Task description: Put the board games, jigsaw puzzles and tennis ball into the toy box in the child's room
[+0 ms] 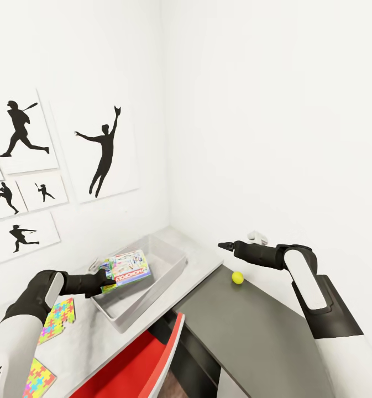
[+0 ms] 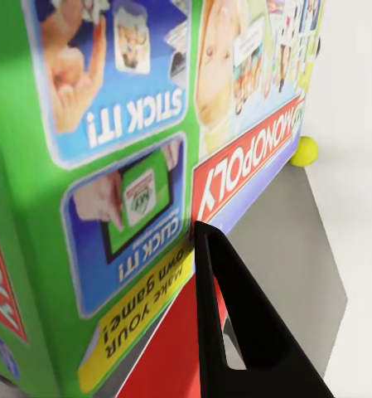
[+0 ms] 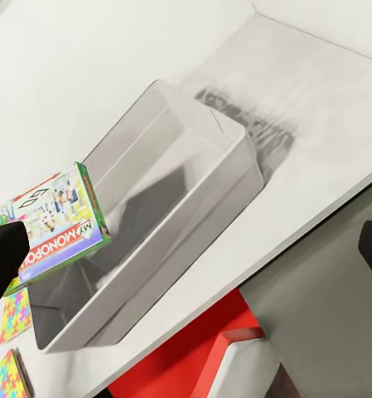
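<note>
My left gripper (image 1: 109,283) clamps the Monopoly box (image 1: 128,267) flat above the toy box (image 1: 169,265), long axis along the bin (tennis ball (image 1: 237,277) nearer my right gripper (image 1: 222,245), whose spread I cannot tell)

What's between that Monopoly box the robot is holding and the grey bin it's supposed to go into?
Nothing visible. The left gripper holds the Monopoly box over the near end of the toy box, above its rim. The bin has no lid, and in the right wrist view its inside looks bare, so the way down is open.
</note>
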You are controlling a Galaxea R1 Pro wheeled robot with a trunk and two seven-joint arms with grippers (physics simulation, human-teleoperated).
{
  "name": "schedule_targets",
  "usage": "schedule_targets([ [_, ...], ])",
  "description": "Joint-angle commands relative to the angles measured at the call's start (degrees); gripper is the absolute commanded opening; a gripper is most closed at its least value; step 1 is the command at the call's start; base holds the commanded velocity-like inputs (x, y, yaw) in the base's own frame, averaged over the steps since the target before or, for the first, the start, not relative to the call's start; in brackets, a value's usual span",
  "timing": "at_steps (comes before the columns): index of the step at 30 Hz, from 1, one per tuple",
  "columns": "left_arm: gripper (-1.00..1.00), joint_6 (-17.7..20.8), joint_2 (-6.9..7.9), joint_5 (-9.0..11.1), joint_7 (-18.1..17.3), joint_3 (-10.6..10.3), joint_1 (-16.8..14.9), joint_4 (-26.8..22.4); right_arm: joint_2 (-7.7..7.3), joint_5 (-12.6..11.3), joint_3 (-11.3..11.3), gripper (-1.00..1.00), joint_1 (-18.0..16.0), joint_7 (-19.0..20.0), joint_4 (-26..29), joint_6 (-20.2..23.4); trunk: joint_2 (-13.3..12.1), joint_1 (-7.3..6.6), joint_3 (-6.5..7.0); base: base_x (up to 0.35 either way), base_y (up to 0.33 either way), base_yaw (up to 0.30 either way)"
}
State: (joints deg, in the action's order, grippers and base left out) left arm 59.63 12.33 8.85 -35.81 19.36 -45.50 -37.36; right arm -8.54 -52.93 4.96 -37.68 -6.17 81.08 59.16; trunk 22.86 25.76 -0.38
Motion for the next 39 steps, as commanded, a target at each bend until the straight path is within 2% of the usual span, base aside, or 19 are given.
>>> schedule_targets([
  [1, -1.0, 0.37, -0.02, 0.17, -0.14, 0.15, -0.03, 0.01, -0.05, -0.6, 0.07, 1.0, -0.03, -0.6, 0.04, 0.08, 0.06, 0.03, -0.04, 0.0, 0.0, 0.0],
  [3, -1.0, 0.37, -0.03, 0.19, -0.14, 0.15, -0.03, 0.01, -0.06, -0.6, 0.06, 1.0, -0.03, -0.6, 0.04, 0.08, 0.06, 0.03, -0.04, 0.0, 0.0, 0.0],
  [4, 1.0, 0.37, -0.03, 0.19, -0.14, 0.15, -0.05, 0.01, -0.06, -0.6, 0.06, 1.0, -0.03, -0.6, 0.04, 0.08, 0.06, 0.03, -0.04, 0.0, 0.0, 0.0],
  [22, 1.0, 0.37, 0.26, 0.53, -0.22, 0.15, -0.55, -0.04, -0.09, -0.6, 0.06, 1.0, 0.01, -0.6, 0.04, 0.08, 0.06, 0.03, -0.04, 0.0, 0.0, 0.0],
  [25, 1.0, 0.37, 0.52, 2.31, -0.43, 0.15, -0.55, -0.07, -0.13, -0.6, 0.05, 1.0, 0.04, -0.6, 0.04, 0.08, 0.06, 0.03, -0.04, 0.0, 0.0, 0.0],
  [27, 1.0, 0.37, 0.74, 4.5, -0.56, 0.09, -0.56, -0.16, -0.14, -0.64, 0.05, 1.0, 0.07, -0.6, 0.04, 0.08, 0.06, 0.03, -0.04, 0.0, 0.0, 0.0],
  [29, 1.0, 0.37, 1.22, 7.86, -0.83, -0.02, -0.56, -0.62, -0.17, -0.67, 0.05, 1.0, 0.11, -0.6, 0.04, 0.08, 0.06, 0.03, -0.04, 0.0, 0.0, 0.0],
  [32, 1.0, 0.37, 2.34, 10.46, -1.58, -0.18, -0.56, -0.97, -0.31, -0.72, 0.05, 1.0, 0.21, -0.55, 0.07, 0.08, 0.06, 0.03, -0.04, 0.0, 0.0, 0.0],
  [33, 1.0, 0.37, 2.71, 10.87, -2.12, -0.24, -0.56, -1.02, -0.35, -0.73, 0.05, 1.0, 0.25, -0.54, 0.08, 0.08, 0.06, 0.03, -0.04, 0.0, 0.0, 0.0],
  [36, 1.0, 0.37, 5.01, 11.88, -7.92, -0.61, -0.56, -1.46, -0.56, -0.78, 0.05, 1.0, 0.48, -0.46, 0.13, 0.31, 0.06, 0.03, -0.04, 0.0, 0.0, 0.0],
  [39, 1.0, 0.37, 7.72, 11.95, -16.65, -1.94, -0.52, -2.35, -0.69, -0.83, -0.05, 1.0, 0.74, -0.34, 0.38, 0.66, 0.06, 0.03, -0.01, 0.0, 0.0, -0.006],
])
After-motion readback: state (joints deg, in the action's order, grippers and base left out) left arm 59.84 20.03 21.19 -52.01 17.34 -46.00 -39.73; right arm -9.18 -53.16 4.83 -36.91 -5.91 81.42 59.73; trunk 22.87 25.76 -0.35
